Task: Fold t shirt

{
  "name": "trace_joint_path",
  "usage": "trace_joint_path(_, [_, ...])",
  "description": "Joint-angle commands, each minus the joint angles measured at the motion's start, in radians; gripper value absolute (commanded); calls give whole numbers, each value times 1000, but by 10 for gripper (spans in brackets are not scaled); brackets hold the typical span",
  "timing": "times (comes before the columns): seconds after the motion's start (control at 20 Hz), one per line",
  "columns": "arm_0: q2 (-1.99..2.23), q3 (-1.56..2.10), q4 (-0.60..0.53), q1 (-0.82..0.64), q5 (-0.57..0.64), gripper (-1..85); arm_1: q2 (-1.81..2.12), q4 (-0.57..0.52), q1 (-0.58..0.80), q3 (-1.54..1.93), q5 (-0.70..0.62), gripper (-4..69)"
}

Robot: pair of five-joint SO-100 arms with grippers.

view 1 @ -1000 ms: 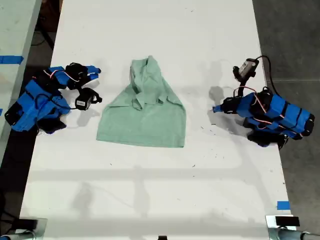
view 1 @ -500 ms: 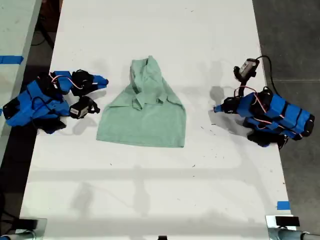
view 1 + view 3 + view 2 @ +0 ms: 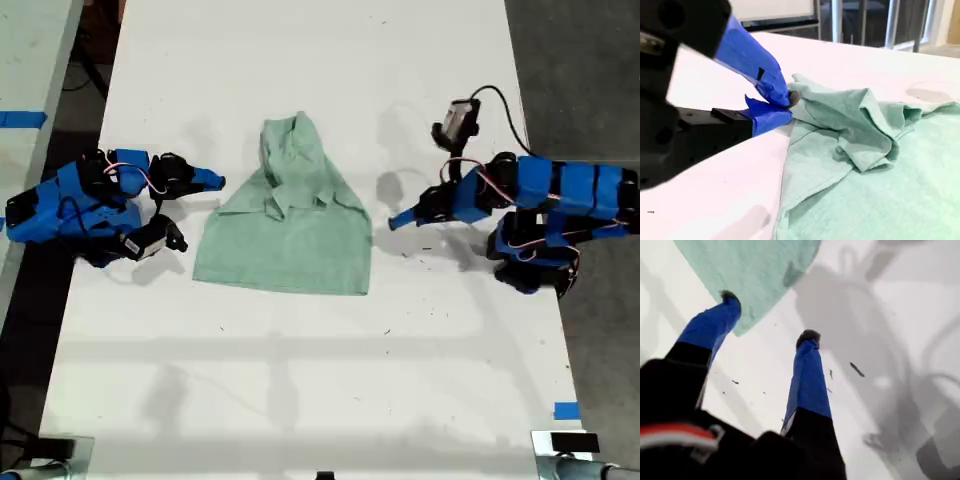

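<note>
Both arms have just closed in on the small pale mint-green t-shirt point(image 3: 285, 235), which lies bunched and partly folded, middle of the white table point(image 3: 300, 380). My second gripper point(image 3: 218, 181), on the exterior view's left, has swung its tip onto the shirt's edge by the crumpled sleeves; jaws narrow, tips together at the cloth point(image 3: 785, 102), pinch not confirmable. My first gripper point(image 3: 392, 222), on the exterior view's right, has reached out, jaws wide point(image 3: 769, 315), one finger over the shirt's corner point(image 3: 750, 275). Likely the next fold's grasp is being set up; nothing lifted yet.
</note>
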Motion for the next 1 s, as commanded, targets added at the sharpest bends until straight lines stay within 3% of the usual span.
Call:
trace_joint_path(0.0, [8, 40, 2, 0, -5, -3, -301, -169, -34, -144, 77, 291])
trace_joint_path(0.2, [8, 40, 2, 3, -5, -3, -483, -365, -58, -101, 143, 275])
trace_joint_path(0.35, [8, 40, 2, 5, -5, -3, -600, -440, -75, -152, 130, 261])
trace_joint_path(0.45, [8, 40, 2, 6, -5, -3, -655, -468, -84, -183, 124, 225])
trace_joint_path(0.55, [8, 40, 2, 8, -6, -3, -669, -495, -89, -176, 130, 123])
trace_joint_path(0.6, [8, 40, 2, 8, -6, -3, -667, -492, -91, -173, 138, 7])
trace_joint_path(0.95, [8, 40, 5, 9, -8, -3, -267, -212, -32, -32, 273, 6])
